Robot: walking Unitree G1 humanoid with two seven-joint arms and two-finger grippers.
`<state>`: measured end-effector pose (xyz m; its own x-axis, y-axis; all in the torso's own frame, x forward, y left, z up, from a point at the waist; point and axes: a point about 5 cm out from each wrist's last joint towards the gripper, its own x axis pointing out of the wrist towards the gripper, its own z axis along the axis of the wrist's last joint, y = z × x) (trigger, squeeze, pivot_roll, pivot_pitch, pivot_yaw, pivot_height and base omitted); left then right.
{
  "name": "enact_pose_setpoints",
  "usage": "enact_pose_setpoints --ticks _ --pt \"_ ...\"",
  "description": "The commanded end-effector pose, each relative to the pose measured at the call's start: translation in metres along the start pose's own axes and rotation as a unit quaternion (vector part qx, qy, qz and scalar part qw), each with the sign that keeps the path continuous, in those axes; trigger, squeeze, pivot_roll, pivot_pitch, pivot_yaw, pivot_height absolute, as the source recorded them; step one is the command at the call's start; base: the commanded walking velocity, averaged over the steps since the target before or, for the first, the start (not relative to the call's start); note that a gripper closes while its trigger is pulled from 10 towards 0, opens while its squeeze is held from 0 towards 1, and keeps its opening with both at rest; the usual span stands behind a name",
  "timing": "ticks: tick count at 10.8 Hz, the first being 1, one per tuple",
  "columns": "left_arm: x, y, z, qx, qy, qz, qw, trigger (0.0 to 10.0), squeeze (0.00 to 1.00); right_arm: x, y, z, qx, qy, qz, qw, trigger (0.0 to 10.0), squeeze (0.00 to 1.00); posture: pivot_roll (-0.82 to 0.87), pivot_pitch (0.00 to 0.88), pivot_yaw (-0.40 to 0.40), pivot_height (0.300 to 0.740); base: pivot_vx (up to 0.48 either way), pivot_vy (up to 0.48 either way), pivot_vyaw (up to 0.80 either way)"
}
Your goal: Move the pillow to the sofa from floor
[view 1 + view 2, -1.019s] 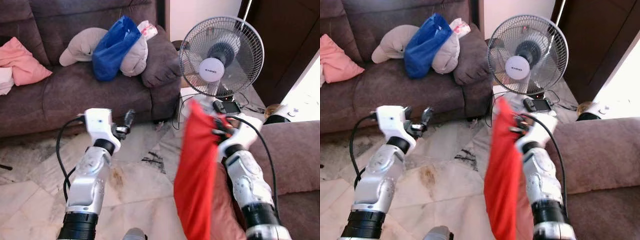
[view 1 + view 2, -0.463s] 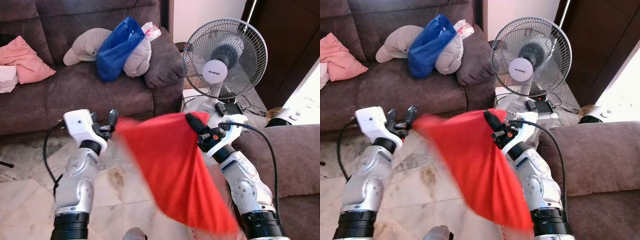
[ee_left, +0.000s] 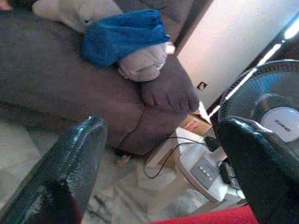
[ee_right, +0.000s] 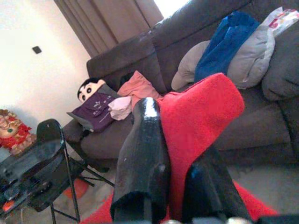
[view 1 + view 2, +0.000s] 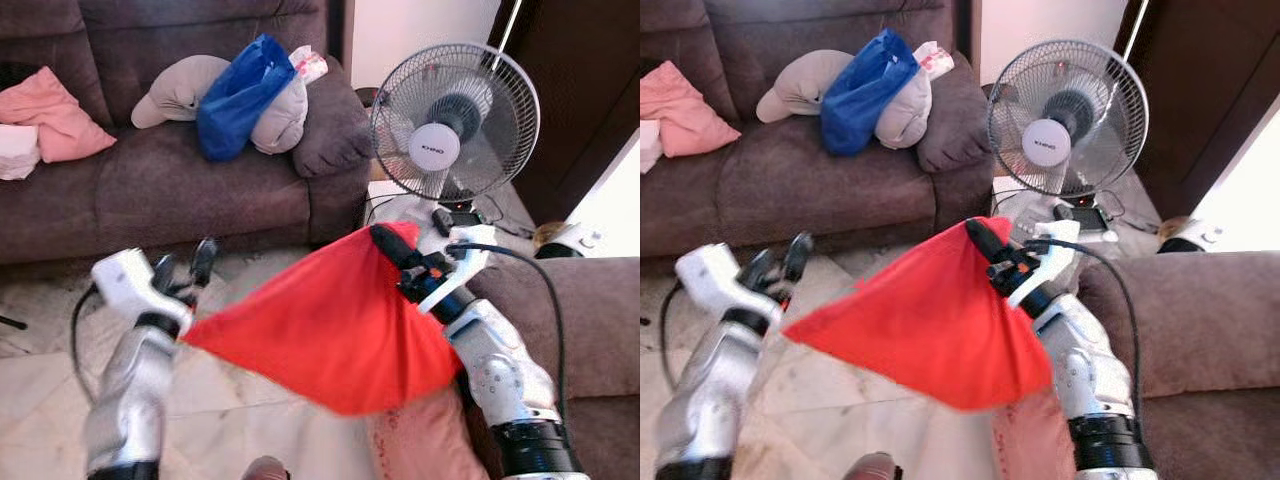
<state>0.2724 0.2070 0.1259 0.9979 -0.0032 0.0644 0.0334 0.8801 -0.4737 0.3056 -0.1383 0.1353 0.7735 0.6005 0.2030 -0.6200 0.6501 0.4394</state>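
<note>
Beyond both grippers, across a strip of marble floor (image 5: pixel 260 420), the brown sofa (image 5: pixel 180 180) takes up the far side of the room, well apart from the arms. On its seat lie a blue bag (image 5: pixel 240 95) draped over grey cushions (image 5: pixel 180 85), with a pink pillow (image 5: pixel 55 115) further along toward the left arm's side. Ahead of the right gripper (image 5: pixel 385 240) stands a white pedestal fan (image 5: pixel 455 125), and close under the right arm sits the arm of a second brown sofa (image 5: pixel 590 310).

Between the two arms hangs the red pillow (image 5: pixel 330 325), raised off the floor and spread out like a slack triangle. Its upper corner is pinched between the right gripper's two black fingers (image 4: pixel 142 158), which are clamped on the cloth; the red fabric bulges up just past the fingertips. The pillow's opposite corner reaches just beside the left gripper (image 5: pixel 185 270), whose fingers (image 3: pixel 70 163) stand spread apart with nothing between them; whether the cloth touches them cannot be told.
</note>
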Motion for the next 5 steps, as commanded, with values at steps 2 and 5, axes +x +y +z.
enact_pose_setpoints --ticks 2,5 --pt "-0.014 0.01 -0.005 -0.005 0.008 0.013 1.0 10.0 1.0 0.011 0.016 0.036 -0.032 -0.067 0.057 0.996 10.0 0.0 0.16 0.0 -0.036 0.74 0.0 0.0 0.0" --pt "-0.026 0.03 -0.023 -0.002 0.035 0.046 0.998 10.0 1.0 0.011 0.015 0.038 -0.035 -0.066 0.061 0.995 10.0 0.0 0.15 0.0 -0.04 0.74 0.0 0.0 0.0"
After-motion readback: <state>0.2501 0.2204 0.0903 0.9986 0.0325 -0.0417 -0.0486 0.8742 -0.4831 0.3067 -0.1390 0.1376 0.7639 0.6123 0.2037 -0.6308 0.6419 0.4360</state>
